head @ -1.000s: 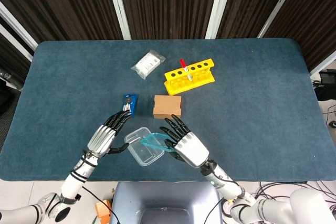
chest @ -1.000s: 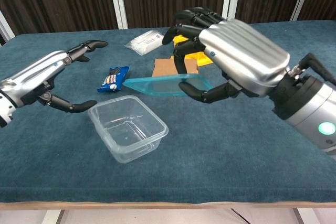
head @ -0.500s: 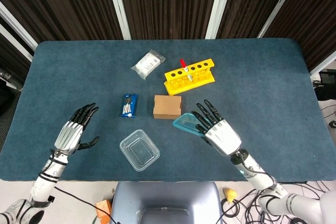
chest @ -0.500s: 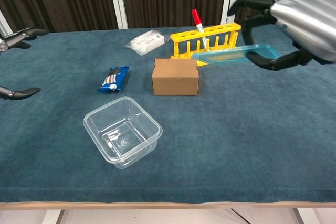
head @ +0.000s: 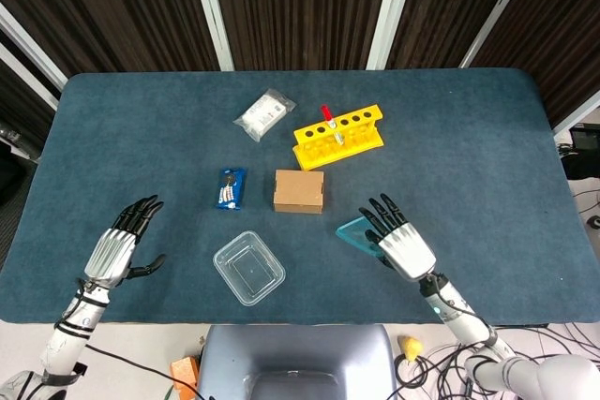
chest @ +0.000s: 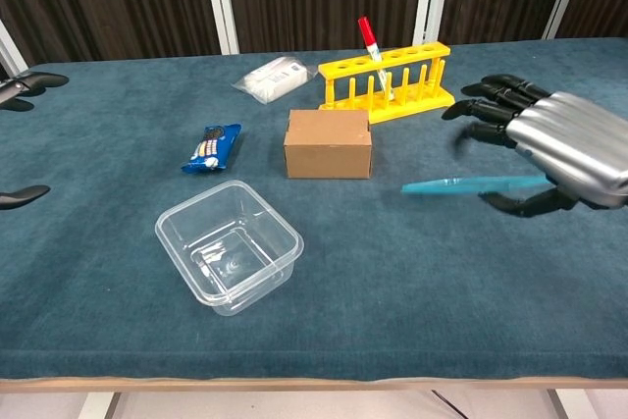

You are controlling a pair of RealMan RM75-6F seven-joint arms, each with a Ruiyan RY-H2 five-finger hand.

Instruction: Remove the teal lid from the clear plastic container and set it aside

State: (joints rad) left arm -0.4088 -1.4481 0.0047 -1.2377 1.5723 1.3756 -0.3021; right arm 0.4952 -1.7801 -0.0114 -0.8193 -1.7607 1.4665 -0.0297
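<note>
The clear plastic container (head: pixel 249 267) (chest: pixel 229 244) stands open and uncovered near the table's front edge. My right hand (head: pixel 401 244) (chest: pixel 559 149) is opening to release the tilted teal lid (head: pixel 355 234) (chest: pixel 471 184), just above the cloth, well to the right of the container. My left hand (head: pixel 117 249) is open with fingers spread, far to the left of the container and touching nothing; in the chest view only its fingertips (chest: pixel 22 85) show at the left edge.
A brown cardboard box (head: pixel 299 190) (chest: pixel 328 143) sits behind the container, a blue snack packet (head: pixel 231 187) (chest: pixel 210 146) to its left. Further back stand a yellow tube rack (head: pixel 337 136) (chest: pixel 390 81) with a red-capped tube and a white packet (head: pixel 264 114) (chest: pixel 270 78).
My right hand carried the teal lid away from the container to the right and lowered it toward the cloth. My left hand drew back to the left, away from the container.
</note>
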